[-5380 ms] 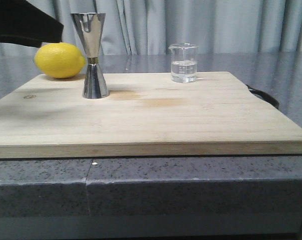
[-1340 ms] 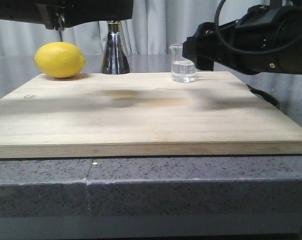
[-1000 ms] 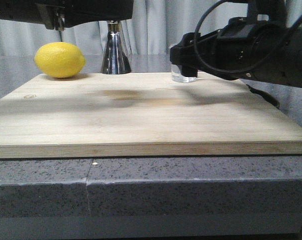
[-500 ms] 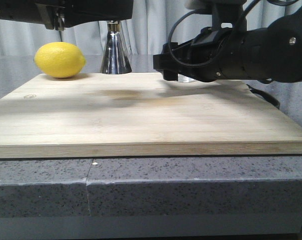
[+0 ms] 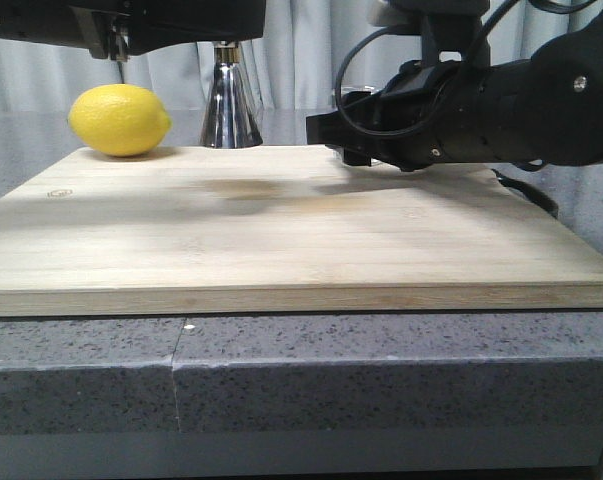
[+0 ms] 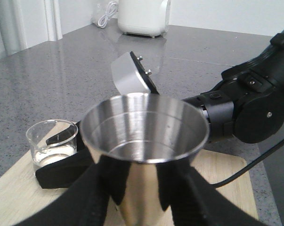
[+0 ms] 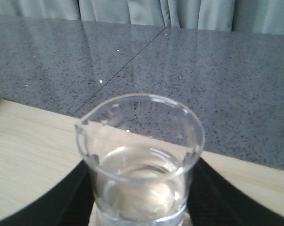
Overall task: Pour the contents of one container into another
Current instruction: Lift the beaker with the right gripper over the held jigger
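The steel jigger (image 5: 229,110) hangs just above the back of the wooden board (image 5: 281,230), and only its lower cone shows under my left arm. In the left wrist view my left gripper (image 6: 144,188) is shut on the jigger (image 6: 144,136) below its open upper cup, which looks empty. The small glass beaker (image 7: 142,165) holds some clear liquid and stands near the board's far edge. My right gripper (image 7: 142,200) has a black finger pressed to each side of it. In the front view my right gripper (image 5: 343,140) hides the beaker. The left wrist view shows the beaker (image 6: 51,146) beside a right finger.
A yellow lemon (image 5: 119,120) lies at the board's back left corner, left of the jigger. A black cable (image 5: 526,190) runs off the board's right edge. The board rests on a grey stone counter (image 5: 281,370). A white appliance (image 6: 144,16) stands far back.
My right arm swung in from the right, dropped to board level and closed around the beaker. The left arm lifted the jigger off the board several seconds ago and now holds still.
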### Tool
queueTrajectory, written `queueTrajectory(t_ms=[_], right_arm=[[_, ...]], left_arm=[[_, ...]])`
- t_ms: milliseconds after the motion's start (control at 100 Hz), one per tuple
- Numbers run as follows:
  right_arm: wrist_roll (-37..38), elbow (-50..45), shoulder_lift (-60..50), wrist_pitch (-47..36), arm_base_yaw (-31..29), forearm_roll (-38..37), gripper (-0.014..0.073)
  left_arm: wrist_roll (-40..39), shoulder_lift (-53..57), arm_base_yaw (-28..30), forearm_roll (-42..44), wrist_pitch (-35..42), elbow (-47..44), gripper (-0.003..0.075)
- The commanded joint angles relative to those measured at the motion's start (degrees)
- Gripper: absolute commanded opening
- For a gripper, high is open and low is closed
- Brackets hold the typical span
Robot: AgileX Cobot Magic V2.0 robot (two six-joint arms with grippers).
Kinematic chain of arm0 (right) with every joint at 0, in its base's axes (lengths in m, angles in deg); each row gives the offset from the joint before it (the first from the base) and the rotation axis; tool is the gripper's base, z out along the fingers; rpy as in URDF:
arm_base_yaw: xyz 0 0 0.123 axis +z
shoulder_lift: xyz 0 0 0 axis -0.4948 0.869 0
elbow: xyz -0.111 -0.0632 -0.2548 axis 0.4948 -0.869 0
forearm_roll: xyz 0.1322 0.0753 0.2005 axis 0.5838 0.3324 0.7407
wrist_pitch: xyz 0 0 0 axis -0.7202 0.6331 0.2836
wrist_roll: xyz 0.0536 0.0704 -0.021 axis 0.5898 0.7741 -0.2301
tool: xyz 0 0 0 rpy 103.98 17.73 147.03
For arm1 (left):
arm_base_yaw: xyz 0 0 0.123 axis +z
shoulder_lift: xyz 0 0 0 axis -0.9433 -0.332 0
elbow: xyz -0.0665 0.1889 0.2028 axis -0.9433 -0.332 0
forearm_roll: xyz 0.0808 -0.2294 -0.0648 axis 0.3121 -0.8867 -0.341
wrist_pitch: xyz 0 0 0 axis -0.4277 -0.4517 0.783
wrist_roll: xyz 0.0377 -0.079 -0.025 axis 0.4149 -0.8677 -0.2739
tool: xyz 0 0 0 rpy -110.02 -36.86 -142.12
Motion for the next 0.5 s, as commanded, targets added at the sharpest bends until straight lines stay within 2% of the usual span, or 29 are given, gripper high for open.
queueTrajectory(t_ms=[0, 490], right_arm=[[-0.01, 1.66, -3.68, -3.04, -0.39, -0.74, 0.0318], [-0.01, 1.77, -22.20, 20.41, -0.39, -3.25, 0.0318]], left_arm=[[-0.40, 2.74, -0.50, -4.58, -6.30, 1.69, 0.0231], [-0.40, 2.74, -0.50, -4.58, -6.30, 1.69, 0.0231]])
